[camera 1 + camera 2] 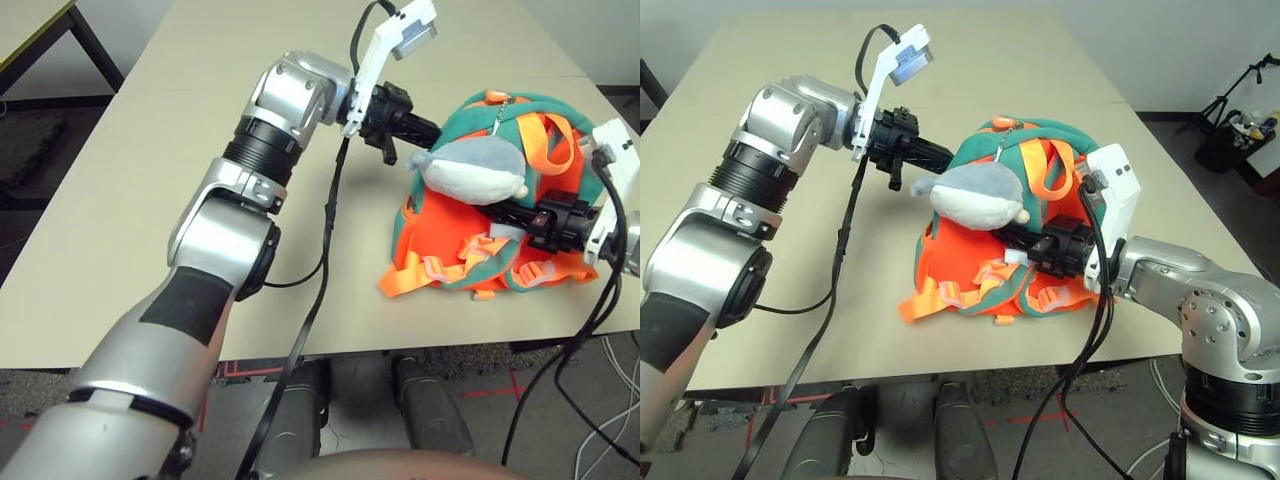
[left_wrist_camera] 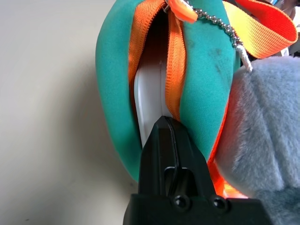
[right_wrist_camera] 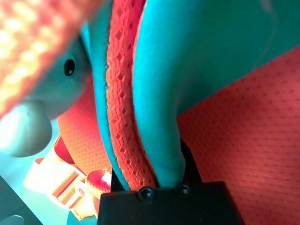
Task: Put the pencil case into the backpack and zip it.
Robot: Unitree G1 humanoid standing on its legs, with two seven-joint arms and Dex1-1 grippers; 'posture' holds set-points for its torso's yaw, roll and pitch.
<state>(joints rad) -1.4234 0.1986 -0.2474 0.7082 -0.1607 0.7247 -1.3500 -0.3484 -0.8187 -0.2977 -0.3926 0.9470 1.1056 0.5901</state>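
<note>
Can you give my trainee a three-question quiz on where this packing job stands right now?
1. True or false: the pencil case already sits inside the backpack's open zipper mouth.
2. Which claw is pinching a fold of the backpack's fabric? A) left claw B) right claw
3. Fill in: the plush shark rests on top of the ____.

Key:
1. True. The white case shows between the orange zipper edges, with the shut left claw at the opening.
2. B. A teal strip with orange mesh runs between its fingers.
3. Backpack.
</note>
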